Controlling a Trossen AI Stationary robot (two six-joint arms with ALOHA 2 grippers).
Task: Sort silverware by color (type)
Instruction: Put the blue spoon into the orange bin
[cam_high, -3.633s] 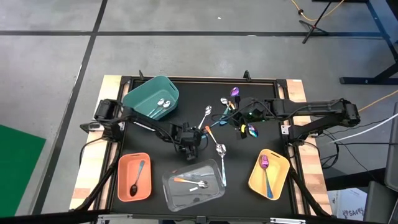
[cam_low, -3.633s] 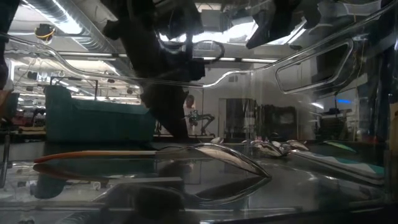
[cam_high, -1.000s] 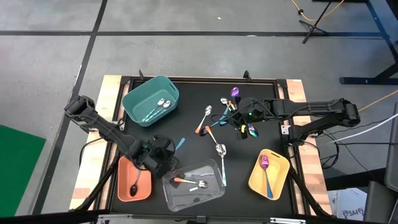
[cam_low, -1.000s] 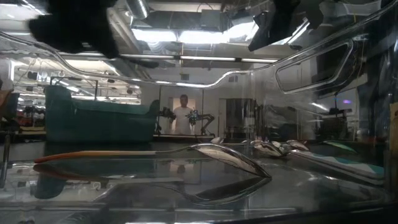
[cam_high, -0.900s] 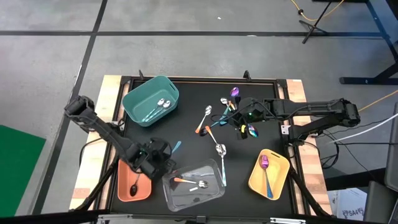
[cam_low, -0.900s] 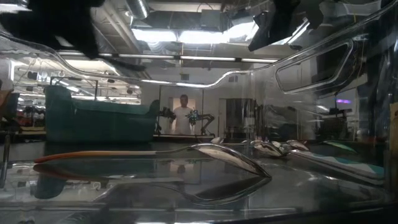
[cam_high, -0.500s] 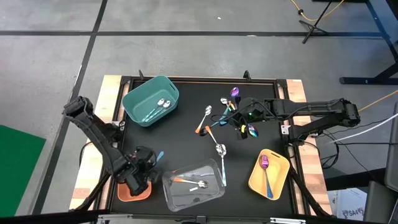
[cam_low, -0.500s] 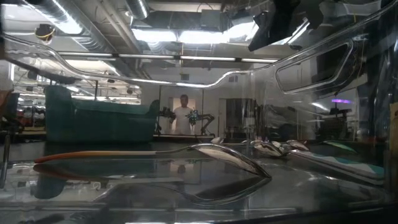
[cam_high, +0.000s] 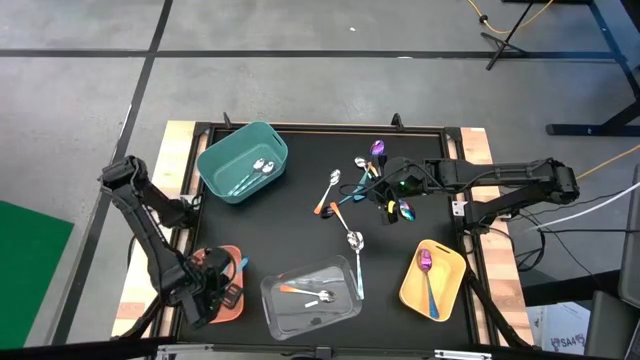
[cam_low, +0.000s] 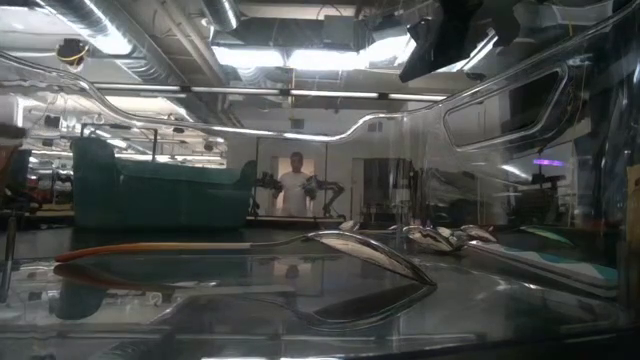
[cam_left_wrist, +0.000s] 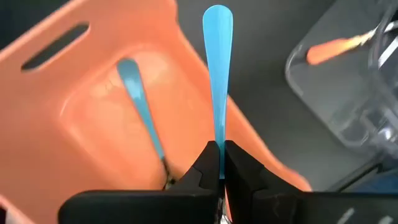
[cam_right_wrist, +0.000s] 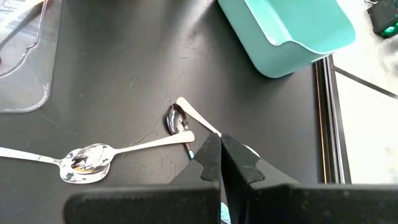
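Note:
My left gripper (cam_high: 230, 277) hangs over the salmon bin (cam_high: 231, 310) at the table's near left, shut on a teal-handled spoon (cam_left_wrist: 217, 74); that spoon's bowl is hidden behind the fingers. Another teal-handled spoon (cam_left_wrist: 140, 112) lies in the salmon bin (cam_left_wrist: 74, 74). My right gripper (cam_high: 386, 196) is shut, high over the loose pile of spoons (cam_high: 345, 195) at the far middle. In the right wrist view (cam_right_wrist: 221, 146) silver spoons (cam_right_wrist: 124, 152) lie on the mat by its fingertips. My left gripper pinches the spoon's teal handle (cam_left_wrist: 217, 140) between its two fingers, at the handle's bowl end. The handle's free end (cam_left_wrist: 217, 18) sticks out past the fingertips, in line with them. The spoon is lifted clear above the salmon bin. My right gripper: I cannot tell whether its shut fingers touch a spoon.
The teal bin (cam_high: 243, 160) at the far left holds silver spoons. The clear bin (cam_high: 310, 295) at the near middle holds one orange-handled spoon (cam_low: 250, 245). The yellow bin (cam_high: 432, 278) holds a purple spoon. A silver spoon (cam_high: 354, 240) lies loose. A person (cam_low: 295, 185) stands far behind the table.
My left gripper has carried the teal-handled spoon toward the table's near left corner, from just beyond the clear bin's far side to over the salmon bin. It has closed on the spoon.

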